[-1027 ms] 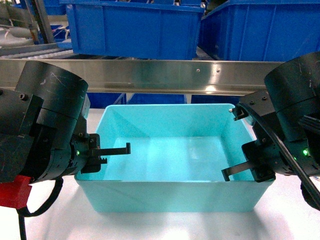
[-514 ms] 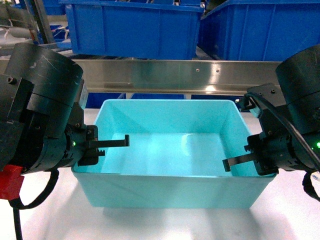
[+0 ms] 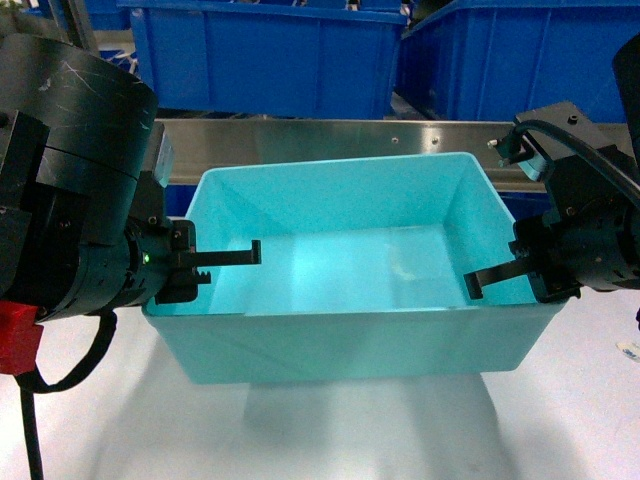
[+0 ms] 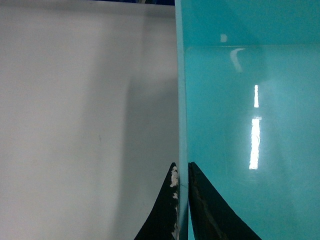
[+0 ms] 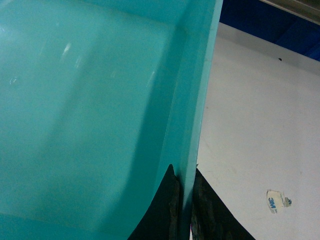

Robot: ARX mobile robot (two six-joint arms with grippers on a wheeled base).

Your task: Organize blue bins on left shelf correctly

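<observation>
Both grippers are pinching the bin (image 3: 350, 270) by its side walls: the left gripper (image 3: 185, 275) is clamping the left rim, the right gripper (image 3: 500, 285) the right. The bin is hanging above the table (image 3: 300, 440), just before the shelf (image 3: 330, 145). Empty, it is probably light but slippery and flexible. Its underside is hidden.

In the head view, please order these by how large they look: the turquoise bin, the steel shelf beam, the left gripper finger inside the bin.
1. Turquoise bin, by far the largest.
2. Steel shelf beam, a long narrow strip, partly hidden by the arms.
3. Left gripper finger, a thin dark bar, the smallest.
</observation>
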